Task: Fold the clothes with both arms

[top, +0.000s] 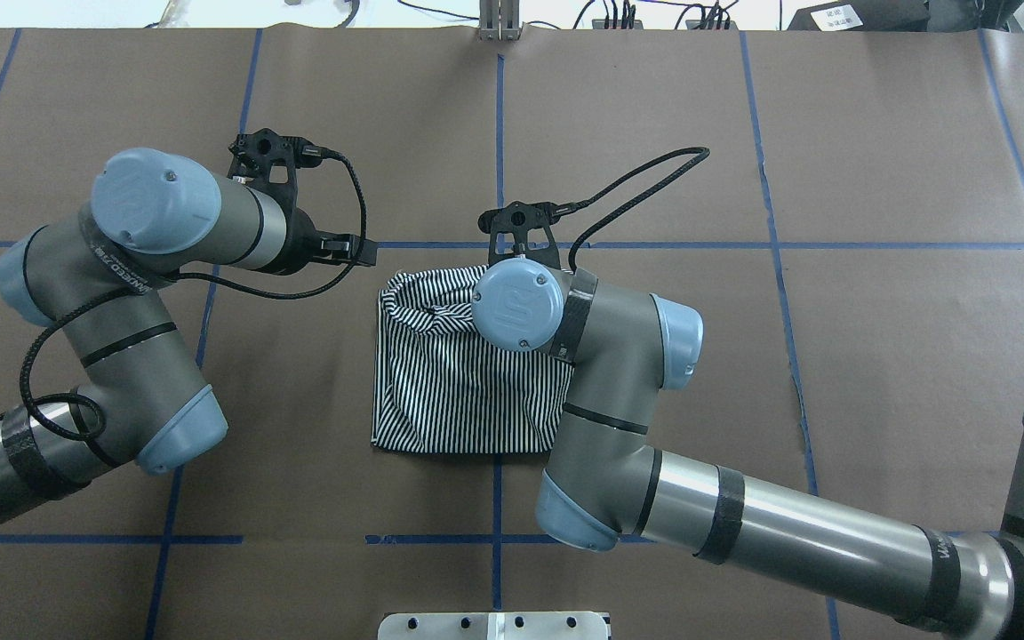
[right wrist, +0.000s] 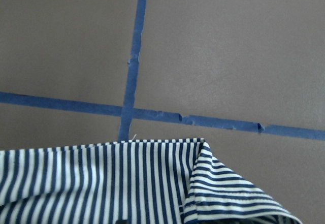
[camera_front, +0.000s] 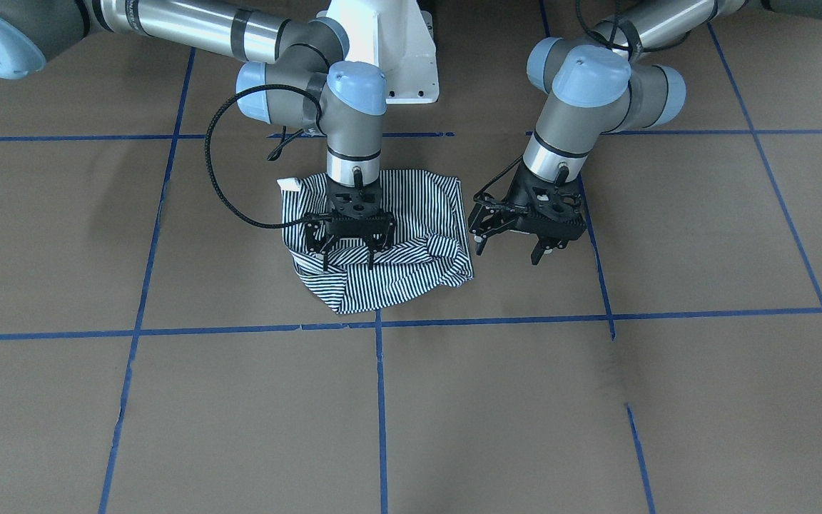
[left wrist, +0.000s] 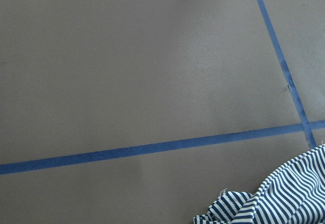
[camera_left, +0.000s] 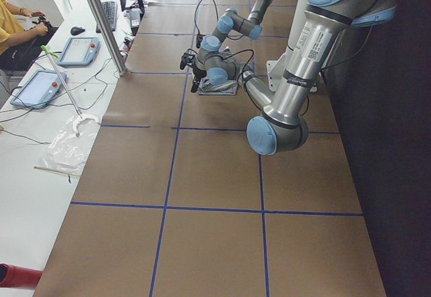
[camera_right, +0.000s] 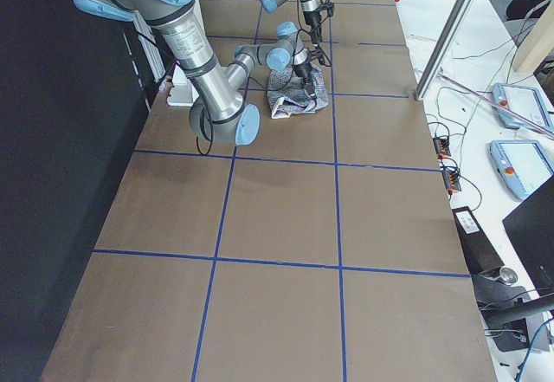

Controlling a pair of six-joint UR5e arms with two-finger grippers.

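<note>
Shirt folded small, mid-counter, nearer robot's edge; outer edge rumpled. Right hand spread open over it. Left hand open, just beside shirt, over bare counter. Risk: pinch catches several layers and lift undoes fold, since nothing pins bundle.

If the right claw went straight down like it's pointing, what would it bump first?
The striped polo shirt: the right gripper points down, open, directly above it. How much gap remains is unclear.

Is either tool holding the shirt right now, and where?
Nothing is held. The right tool is open above the shirt; the left tool is open beside it, off the cloth.
</note>
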